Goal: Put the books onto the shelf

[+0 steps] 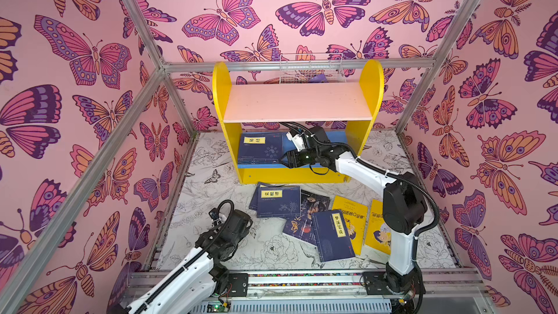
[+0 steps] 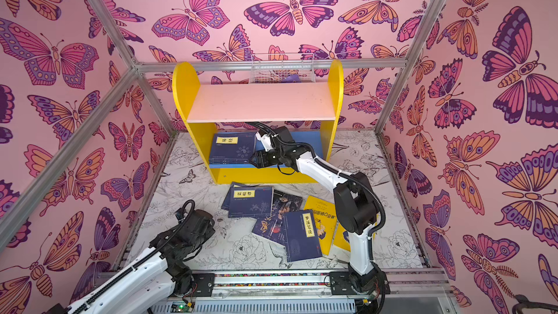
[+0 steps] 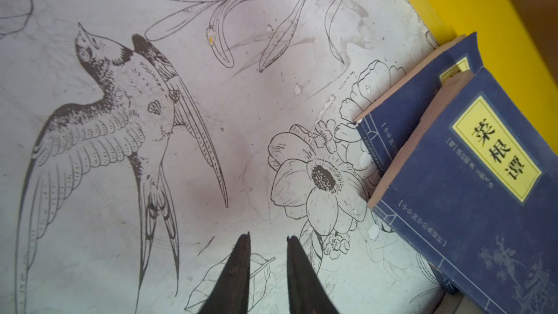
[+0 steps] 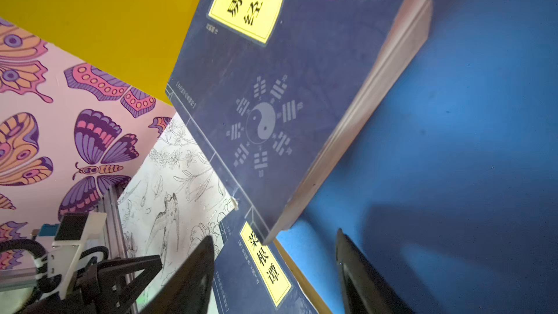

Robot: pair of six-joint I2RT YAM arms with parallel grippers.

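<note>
A white wire basket (image 1: 312, 69) sits behind the shelf (image 1: 222, 92), upper centre in both top views. One navy book (image 1: 261, 148) shows on its blue lower board (image 1: 336, 141), left side; the right hand (image 1: 283, 161), wide and empty, hovers at that book's corner. Six books lie on the bench (image 1: 211, 176), lower centre: three navy ones (image 1: 277, 203), one dark one (image 1: 311, 206), two yellow ones (image 1: 351, 215). The left hand (image 3: 268, 235), narrow and empty, hovers lower left.

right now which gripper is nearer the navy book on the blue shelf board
Right. The right gripper sits at a front corner of the navy book on the blue board; the left gripper hangs over the mat in front of the shelf.
</note>
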